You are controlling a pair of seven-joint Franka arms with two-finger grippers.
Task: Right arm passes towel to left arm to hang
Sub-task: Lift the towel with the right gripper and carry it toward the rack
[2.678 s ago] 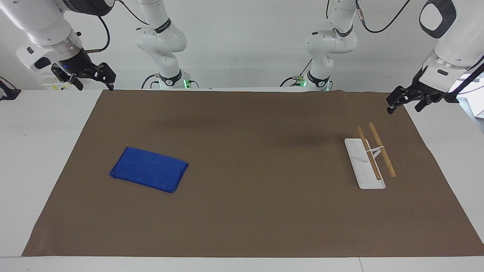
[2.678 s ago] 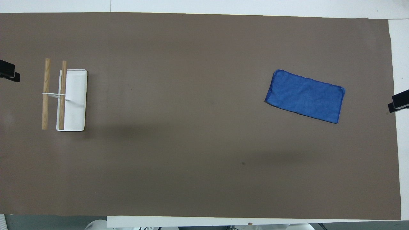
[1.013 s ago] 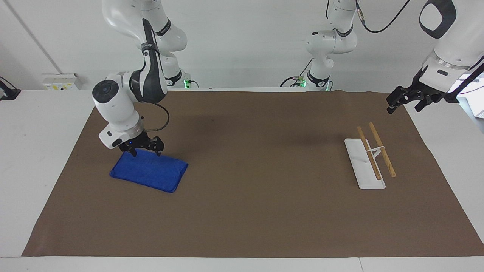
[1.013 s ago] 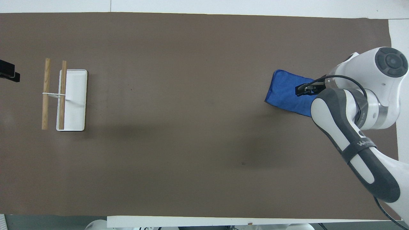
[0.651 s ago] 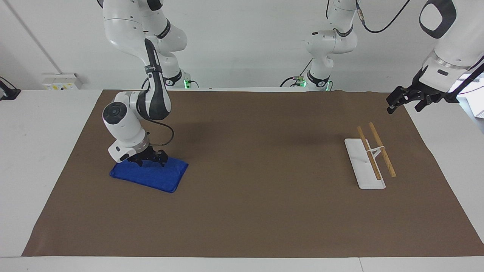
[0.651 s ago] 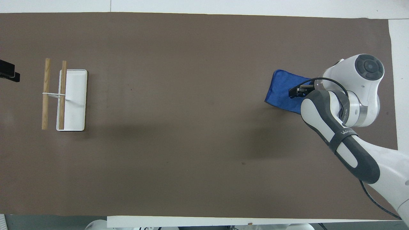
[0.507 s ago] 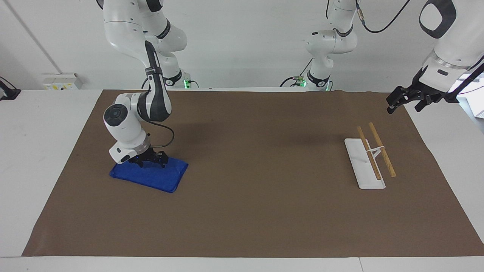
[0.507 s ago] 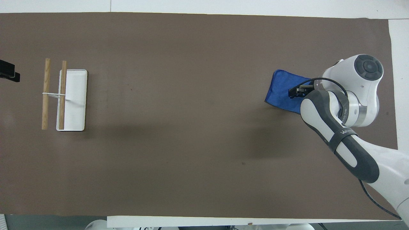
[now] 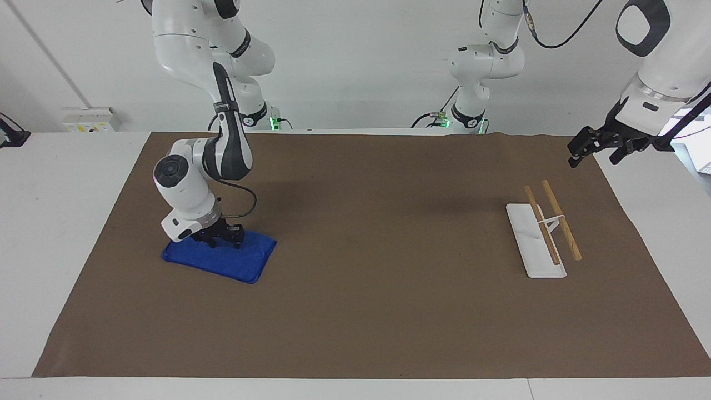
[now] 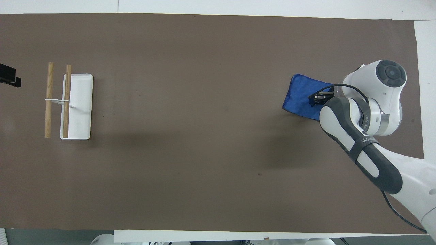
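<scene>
The blue towel (image 9: pixel 236 260) lies flat on the brown mat at the right arm's end of the table; it also shows in the overhead view (image 10: pixel 299 97). My right gripper (image 9: pixel 218 240), with its small blue light, is down on the towel's middle, and the right arm covers much of the cloth in the overhead view (image 10: pixel 315 98). My left gripper (image 9: pixel 593 155) is open and empty in the air, over the mat's corner near the rack. It waits there, and only its tip shows in the overhead view (image 10: pixel 10 79).
The rack (image 9: pixel 537 247) has a white base and two wooden bars (image 9: pixel 562 221). It stands at the left arm's end of the table and also shows in the overhead view (image 10: pixel 80 105). The brown mat (image 9: pixel 389 250) covers most of the white table.
The right arm swung in from the table's end and came down onto the towel's middle. In the last half second it settled slightly lower. The left arm, towel and rack have not moved.
</scene>
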